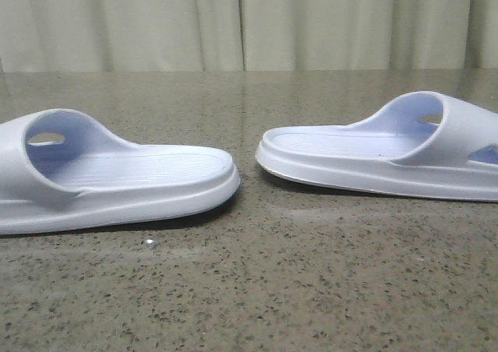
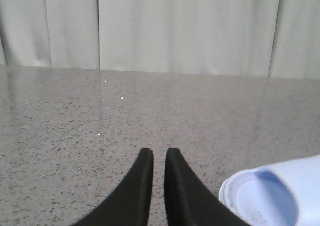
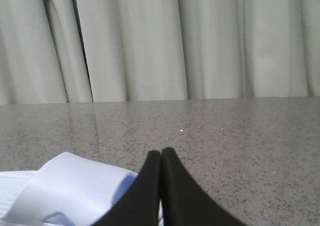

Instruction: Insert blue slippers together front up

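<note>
Nothing of the task looks done yet, judging by how things lie: the two pale blue-white moulded foam slippers rest flat and well apart on the grey speckled stone worktop point(image 1: 257, 290), heels facing each other across a bare gap, and neither is held or nested into the other. The left slipper point(image 1: 109, 182) and the right slipper point(image 1: 389, 153) each sit sole-down, wide strap outermost, so what remains is the whole job: grasping one or both, bringing them together and fitting one into the other with the fronts up. The left gripper point(image 2: 154, 156) hovers low over the worktop with its dark fingers nearly together, only a narrow slit between the tips and nothing in it; the rounded end of the left slipper point(image 2: 280, 196) lies just beside it, off to one side and not touched. The right gripper point(image 3: 161, 153) has its fingers pressed together at the tips, also holding nothing; the strap of the right slipper point(image 3: 70, 191) sits close beside it, and where finger and slipper overlap I cannot tell whether they touch. The front view alone shows both slippers at once, their ribbed footbeds, their facing and the gap between them, but no arm or gripper at all. The wrist views supply what it lacks, the state of each gripper and how near each is to its slipper, while each shows only a part of one slipper. Pale pleated curtains point(image 1: 249, 25) close off the background.
</note>
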You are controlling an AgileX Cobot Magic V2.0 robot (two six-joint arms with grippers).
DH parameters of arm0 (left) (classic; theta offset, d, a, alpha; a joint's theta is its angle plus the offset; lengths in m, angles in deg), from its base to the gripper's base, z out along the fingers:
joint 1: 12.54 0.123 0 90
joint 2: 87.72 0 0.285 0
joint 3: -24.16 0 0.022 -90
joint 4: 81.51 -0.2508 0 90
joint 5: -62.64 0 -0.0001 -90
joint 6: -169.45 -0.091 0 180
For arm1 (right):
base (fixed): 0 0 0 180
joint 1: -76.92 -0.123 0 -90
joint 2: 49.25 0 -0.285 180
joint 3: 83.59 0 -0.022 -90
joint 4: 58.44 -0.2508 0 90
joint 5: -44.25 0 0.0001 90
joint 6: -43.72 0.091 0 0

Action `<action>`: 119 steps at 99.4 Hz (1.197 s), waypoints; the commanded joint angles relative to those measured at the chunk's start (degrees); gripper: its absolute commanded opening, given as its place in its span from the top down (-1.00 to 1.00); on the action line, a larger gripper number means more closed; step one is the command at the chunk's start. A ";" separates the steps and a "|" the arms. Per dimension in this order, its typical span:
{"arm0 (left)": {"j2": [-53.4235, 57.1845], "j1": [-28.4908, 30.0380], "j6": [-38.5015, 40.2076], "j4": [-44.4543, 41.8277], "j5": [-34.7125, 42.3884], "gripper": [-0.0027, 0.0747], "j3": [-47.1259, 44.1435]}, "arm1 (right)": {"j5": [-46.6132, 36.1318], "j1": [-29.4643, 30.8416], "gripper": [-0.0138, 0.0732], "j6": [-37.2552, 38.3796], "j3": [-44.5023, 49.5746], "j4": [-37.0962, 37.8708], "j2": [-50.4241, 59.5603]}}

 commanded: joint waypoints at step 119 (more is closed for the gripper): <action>-28.40 0.20 -1.71 35.34 -24.18 0.03 25.83 | 27.42 0.22 0.07 4.19 -32.97 -13.24 -33.47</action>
